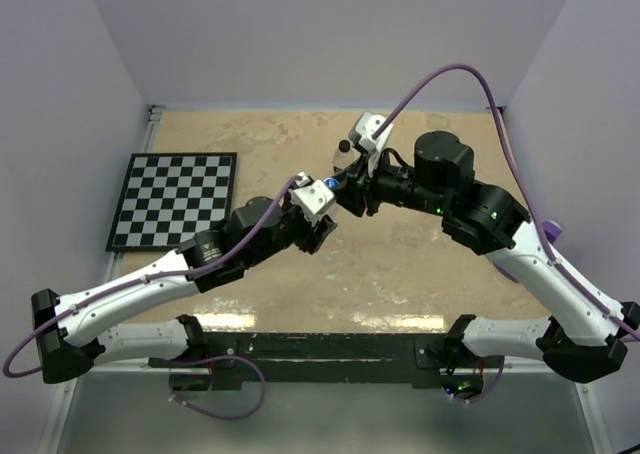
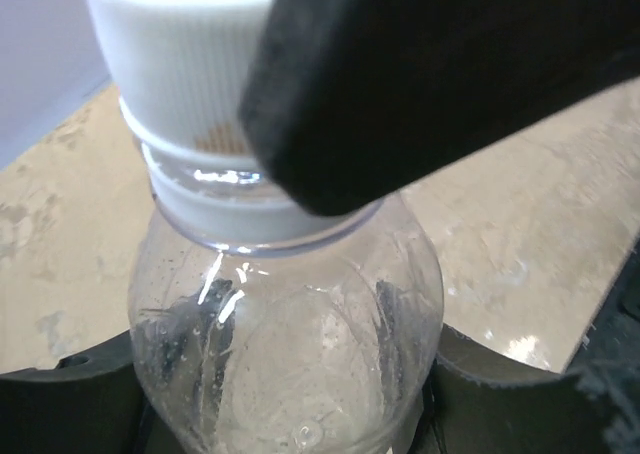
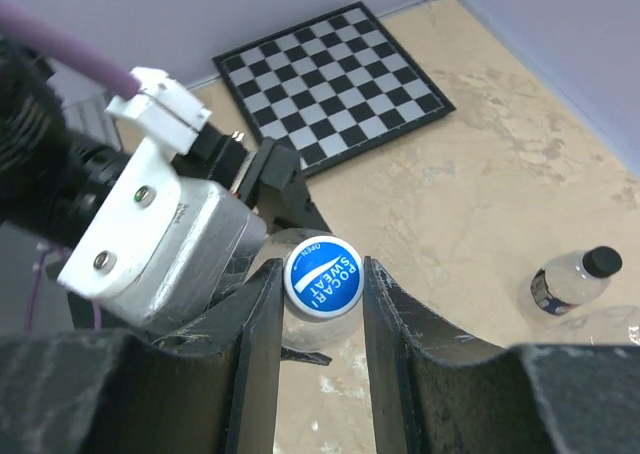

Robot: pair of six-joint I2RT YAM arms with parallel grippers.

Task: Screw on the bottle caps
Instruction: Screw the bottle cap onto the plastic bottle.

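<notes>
The left gripper grips the bottle body. The right gripper is closed on the blue cap, seated on the neck directly between its fingers.

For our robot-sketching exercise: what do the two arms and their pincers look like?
The left arm and right arm have white links with black joints. A purple cable runs along each. The left pincer and right pincer have black fingers.
</notes>
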